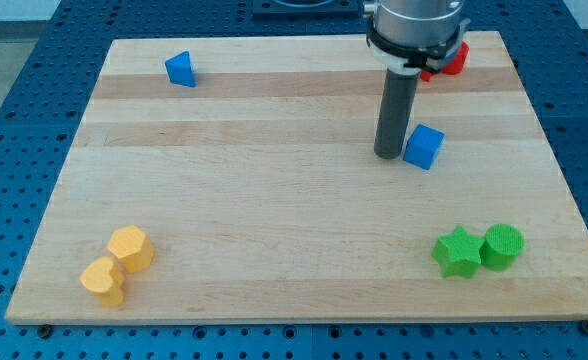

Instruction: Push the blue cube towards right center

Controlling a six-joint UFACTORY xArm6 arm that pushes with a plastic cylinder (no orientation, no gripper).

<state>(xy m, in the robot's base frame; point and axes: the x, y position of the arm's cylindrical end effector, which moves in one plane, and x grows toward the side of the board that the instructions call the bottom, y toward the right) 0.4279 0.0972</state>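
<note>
Item: my tip [388, 155] — a plain rod, no jaws to spread or pinch — is pressing against the blue cube [424, 146], sitting just to its right. Risk: off-centre contact is likely spinning the cube aside, towards the red blocks [452, 62] behind.

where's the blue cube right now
The blue cube sits in the upper right part of the board, just right of my tip and apparently touching it, below the red blocks and well above the green star.

Blocks — two blue [424, 146], two yellow [130, 247], two green [458, 251], two red [452, 60]
</note>
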